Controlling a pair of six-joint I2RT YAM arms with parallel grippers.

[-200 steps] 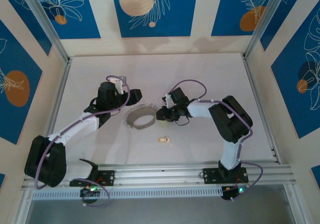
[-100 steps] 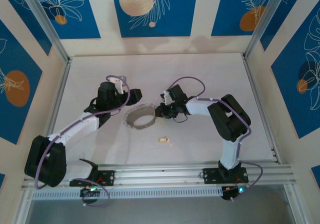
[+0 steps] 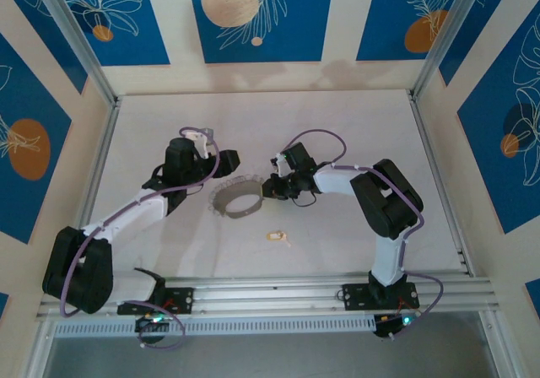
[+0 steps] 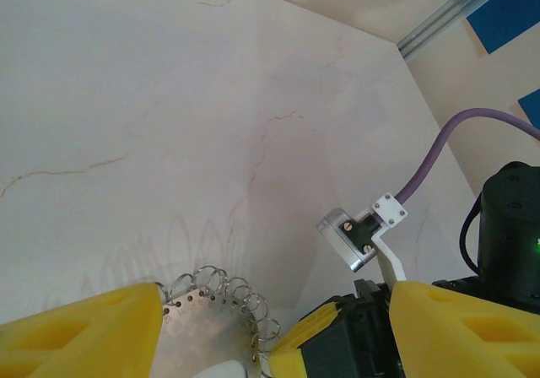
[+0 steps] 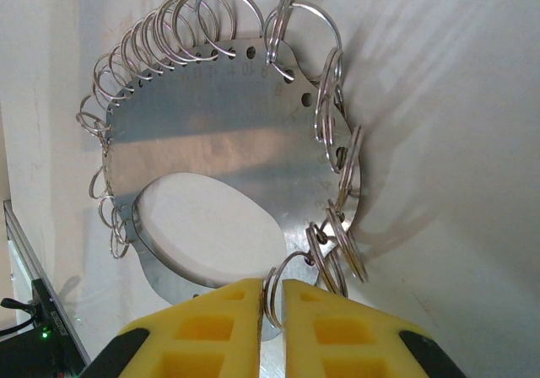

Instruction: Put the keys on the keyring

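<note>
While my right gripper is closing around a wire loop on the keyring, nearly shut, my left gripper gapes wide, empty. Stamped marks beside the ring's holes are unreadable. Nearer my bases lies the key, lengthwise left-right, whitish tip rightward.

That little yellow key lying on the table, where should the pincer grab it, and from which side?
Probably across the yellow oval body of the key, straight down from above: it lies flat on the table, apart from the keyring.
</note>
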